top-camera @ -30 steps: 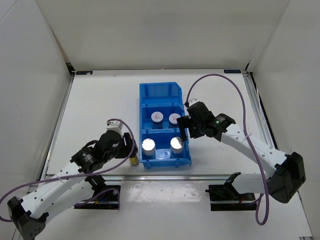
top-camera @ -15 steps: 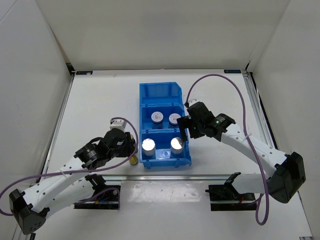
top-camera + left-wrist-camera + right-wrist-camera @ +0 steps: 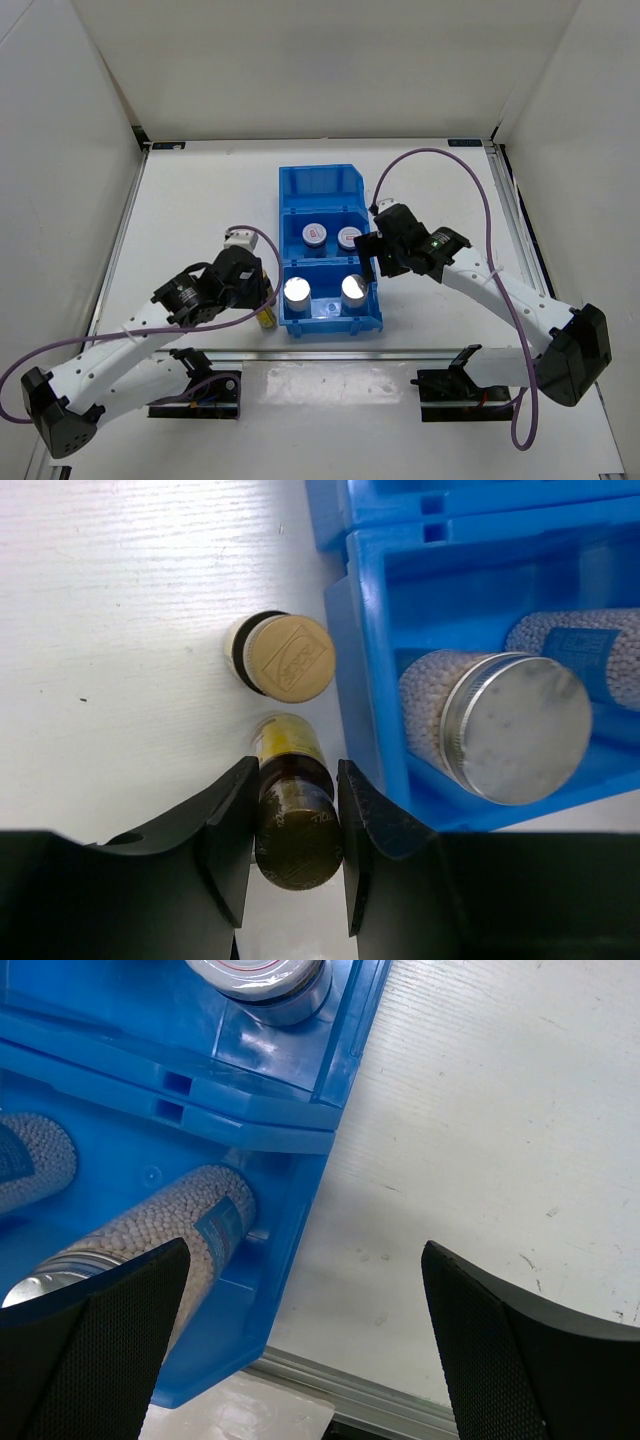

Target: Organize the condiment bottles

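Note:
Two dark amber gold-capped bottles stand on the table just left of the blue bin (image 3: 372, 670). My left gripper (image 3: 294, 820) is shut on the nearer amber bottle (image 3: 296, 825), with both jaws against its sides. The other amber bottle (image 3: 286, 657) stands free just beyond it. From above, my left gripper (image 3: 262, 302) covers most of them, and only one amber bottle (image 3: 267, 319) shows. Two silver-topped cylinders (image 3: 297, 291) (image 3: 353, 287) fill the bin's near compartment. Two white jars (image 3: 315, 235) (image 3: 349, 237) sit in the middle one. My right gripper (image 3: 305, 1260) hangs open and empty over the bin's right wall.
The blue bin (image 3: 320, 176) lies mid-table, with nothing in its far compartment. Its left wall stands close against my left gripper's right finger (image 3: 385, 825). The table's metal front rail (image 3: 400, 1400) runs just below the bin. White walls enclose the table.
My left gripper has shut on the nearer amber bottle. The right arm has not moved.

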Robot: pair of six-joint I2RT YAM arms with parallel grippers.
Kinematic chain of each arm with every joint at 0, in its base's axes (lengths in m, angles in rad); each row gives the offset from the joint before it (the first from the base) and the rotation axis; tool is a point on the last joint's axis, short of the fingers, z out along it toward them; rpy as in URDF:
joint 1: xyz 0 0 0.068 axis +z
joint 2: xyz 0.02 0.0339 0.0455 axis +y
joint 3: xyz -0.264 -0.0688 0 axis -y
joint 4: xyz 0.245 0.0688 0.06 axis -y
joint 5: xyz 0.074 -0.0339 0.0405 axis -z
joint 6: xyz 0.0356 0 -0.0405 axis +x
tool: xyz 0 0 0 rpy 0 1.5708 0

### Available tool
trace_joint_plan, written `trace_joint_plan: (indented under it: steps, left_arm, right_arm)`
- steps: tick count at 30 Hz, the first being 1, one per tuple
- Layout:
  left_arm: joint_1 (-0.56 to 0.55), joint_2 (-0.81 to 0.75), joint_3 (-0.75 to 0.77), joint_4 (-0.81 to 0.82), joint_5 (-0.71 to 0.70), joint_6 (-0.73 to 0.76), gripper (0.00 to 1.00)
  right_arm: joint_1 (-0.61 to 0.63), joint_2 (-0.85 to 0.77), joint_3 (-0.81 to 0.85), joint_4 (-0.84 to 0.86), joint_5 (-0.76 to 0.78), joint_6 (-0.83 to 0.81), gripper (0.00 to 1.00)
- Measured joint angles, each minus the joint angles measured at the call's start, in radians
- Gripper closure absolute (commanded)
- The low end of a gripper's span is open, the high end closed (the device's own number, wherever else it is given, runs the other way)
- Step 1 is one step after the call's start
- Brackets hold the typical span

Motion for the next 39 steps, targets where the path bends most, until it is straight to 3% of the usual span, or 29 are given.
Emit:
trace_joint_plan:
  steps: [1,10,21,29,39]
  left_arm:
    - [0.000,0.008,0.017,-0.009,0.000,0.003,0.89]
    - [0.000,0.051,0.183,-0.105,-0.001,0.047,0.89]
    - [0.000,0.212,0.616,-0.257,-0.008,0.180,0.89]
    - [-0.004,0.439,0.974,-0.256,-0.056,0.320,0.89]
    - [0.000,0.743,1.168,-0.161,-0.052,0.441,0.89]
  right_arm:
    - [0.000,0.000,0.000,-0.001,0.001,0.000,0.00]
    - [0.000,0.000,0.000,-0.002,0.015,0.000,0.00]
    - [0.000,-0.018,0.000,-0.009,0.046,0.004,0.00]
    - [-0.003,-0.101,0.036,-0.106,0.095,0.033,0.00]
    - [-0.006,-0.306,0.053,-0.207,0.139,0.074,0.00]
